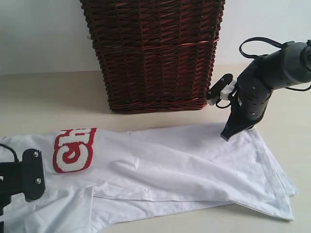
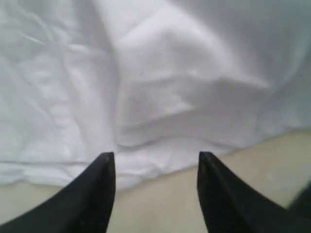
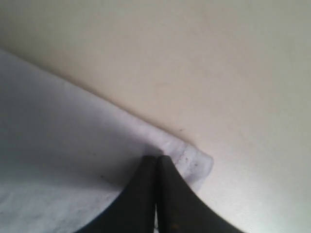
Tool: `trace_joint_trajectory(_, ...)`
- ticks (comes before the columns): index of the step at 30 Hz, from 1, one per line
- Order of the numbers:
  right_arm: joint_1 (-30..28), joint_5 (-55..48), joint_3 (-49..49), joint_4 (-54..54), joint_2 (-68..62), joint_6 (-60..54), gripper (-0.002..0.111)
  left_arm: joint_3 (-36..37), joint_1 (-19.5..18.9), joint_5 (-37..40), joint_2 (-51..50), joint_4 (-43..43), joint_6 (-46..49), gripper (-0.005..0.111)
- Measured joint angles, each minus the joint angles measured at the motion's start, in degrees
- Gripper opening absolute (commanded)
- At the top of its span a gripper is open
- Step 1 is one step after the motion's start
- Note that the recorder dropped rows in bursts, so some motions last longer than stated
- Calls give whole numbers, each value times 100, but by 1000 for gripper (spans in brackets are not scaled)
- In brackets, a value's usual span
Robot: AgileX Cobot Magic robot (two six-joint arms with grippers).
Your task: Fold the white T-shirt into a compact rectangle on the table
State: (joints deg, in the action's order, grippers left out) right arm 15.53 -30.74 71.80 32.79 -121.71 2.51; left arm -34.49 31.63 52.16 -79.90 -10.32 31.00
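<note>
The white T-shirt (image 1: 165,170) lies spread across the table (image 1: 43,97), with its red-outlined lettering (image 1: 74,149) toward the left. My right gripper (image 1: 226,137) points down onto the shirt's far edge; in the right wrist view its fingers (image 3: 156,162) are pressed together on a bunched corner of the white T-shirt (image 3: 192,162). My left gripper (image 2: 156,155) hovers open over the near edge of the white T-shirt (image 2: 146,97), with fabric and bare table between its fingertips. Only its black body (image 1: 26,174) shows in the exterior view.
A tall dark brown wicker basket (image 1: 153,53) stands at the back centre, just behind the shirt and close to my right arm. Bare table (image 1: 291,126) runs to the right of the shirt and along its front edge.
</note>
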Motion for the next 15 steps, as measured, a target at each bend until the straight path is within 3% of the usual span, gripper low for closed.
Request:
trace_joint_trajectory(5, -5, 0, -7, 0, 0, 14, 0, 200, 0, -1485, -92, 128, -831, 22)
trace_joint_trajectory(8, -5, 0, -7, 0, 0, 14, 0, 200, 0, -1642, -219, 306, -873, 20)
trace_joint_trajectory(10, -14, 0, -7, -24, 0, 14, 0, 189, -28, -1805, -297, -158, -1392, 14)
trace_joint_trajectory(13, -27, 0, 2, -133, 0, 14, 0, -19, -391, -2341, -406, -930, -2803, 0)
trace_joint_trajectory(15, -32, 0, 13, -196, 0, 14, 0, -238, -877, -2774, -548, -1125, -3757, 0)
